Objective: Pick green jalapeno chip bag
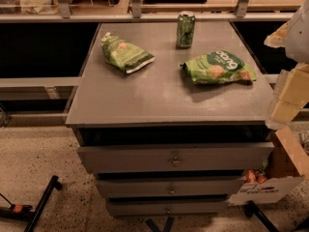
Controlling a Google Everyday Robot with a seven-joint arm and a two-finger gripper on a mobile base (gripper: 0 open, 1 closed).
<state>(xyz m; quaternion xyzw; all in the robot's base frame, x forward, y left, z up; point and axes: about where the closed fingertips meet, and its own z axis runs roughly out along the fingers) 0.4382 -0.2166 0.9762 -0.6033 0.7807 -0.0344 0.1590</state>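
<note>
The green jalapeno chip bag (pixel 125 53) is a small narrow light-green bag with white ends. It lies at the back left of the grey cabinet top (pixel 159 98). My gripper (pixel 289 88) shows as pale cream and white parts at the right edge of the view. It hangs beside the cabinet's right side, far from the bag, and holds nothing that I can see.
A wider green bag with big white letters (pixel 219 67) lies at the back right. A green drink can (pixel 185 29) stands at the back middle. The cabinet has several drawers (pixel 174 158). A cardboard box (pixel 280 178) sits low on the right, and a black stand leg (pixel 41 199) low on the left.
</note>
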